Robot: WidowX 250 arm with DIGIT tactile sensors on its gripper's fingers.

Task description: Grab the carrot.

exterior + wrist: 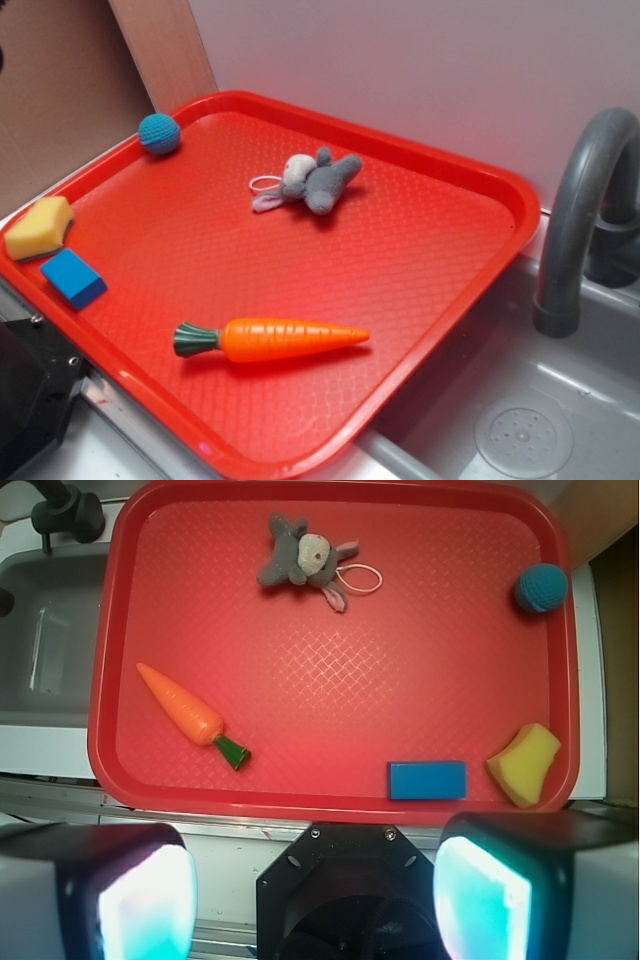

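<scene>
The gripper [315,890] hangs above the tray's near edge, fingers spread wide, holding nothing. The carrot [183,707] lies flat on the tray [330,680], toward the sink side, apart from the other toys. Expect a light, rigid, glossy body (likely slippery). Best hold: across the thick end near the stem [233,751]. Farther off lies a plush [300,558].
</scene>
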